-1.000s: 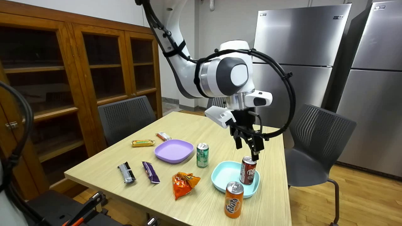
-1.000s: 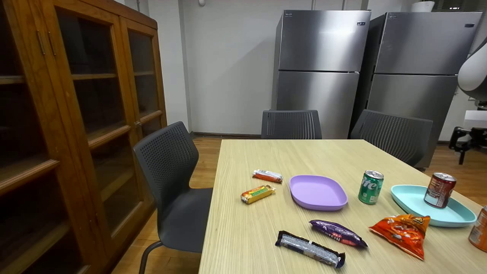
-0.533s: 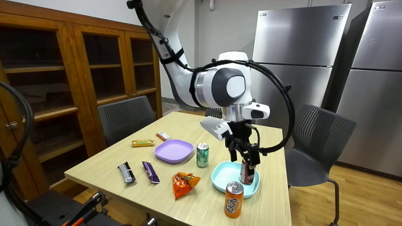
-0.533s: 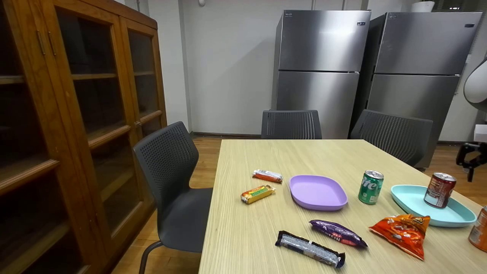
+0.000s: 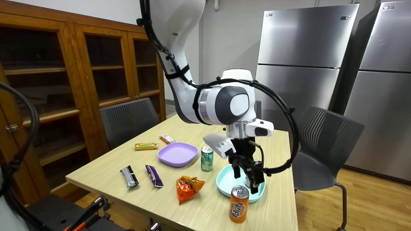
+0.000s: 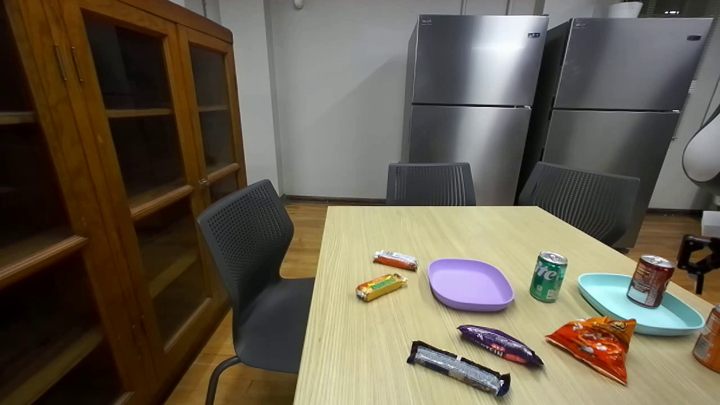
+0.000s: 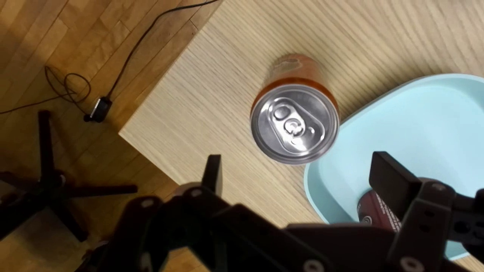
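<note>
Wrist view, left to right. Left of the pincer [image 7: 298,168]: floor [image 7: 98,41], then a corner of the bench [image 7: 189,113], its edge slanting away ahead. Pincer spread wide. Strip of bench top separates that edge from the orange can [image 7: 295,124], upright, just ahead of the pincer's gap. Light-blue plate [image 7: 435,124] close beside the can; contact cannot be told. Pincer's right side overlaps the plate, partly hiding the dark red can [image 7: 378,211] in it.
</note>
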You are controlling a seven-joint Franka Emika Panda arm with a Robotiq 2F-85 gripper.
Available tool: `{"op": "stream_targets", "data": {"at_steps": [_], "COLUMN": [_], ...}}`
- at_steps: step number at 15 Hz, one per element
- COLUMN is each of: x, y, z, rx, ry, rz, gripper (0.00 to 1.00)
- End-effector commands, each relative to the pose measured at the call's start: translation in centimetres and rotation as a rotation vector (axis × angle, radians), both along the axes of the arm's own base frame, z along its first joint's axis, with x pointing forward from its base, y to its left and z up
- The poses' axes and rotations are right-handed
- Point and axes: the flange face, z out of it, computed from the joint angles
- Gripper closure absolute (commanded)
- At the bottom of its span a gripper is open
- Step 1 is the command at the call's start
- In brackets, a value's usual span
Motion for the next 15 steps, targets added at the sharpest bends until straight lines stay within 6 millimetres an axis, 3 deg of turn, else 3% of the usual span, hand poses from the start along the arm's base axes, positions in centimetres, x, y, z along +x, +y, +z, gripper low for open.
{"op": "stream_targets", "data": {"at_steps": [1,13,15], "x": [-0.4,-1.3,-1.2], "y": [-0.8,-0.7,-0.6], "z": [-1.0,-3.1,-3.3], "rx": [0.006,0.05,0.06], "ry": [-0.001,0.005,0.0], "rz": [0.007,-0.088,-0.103], "gripper": [0.0,0.0,0.26]}}
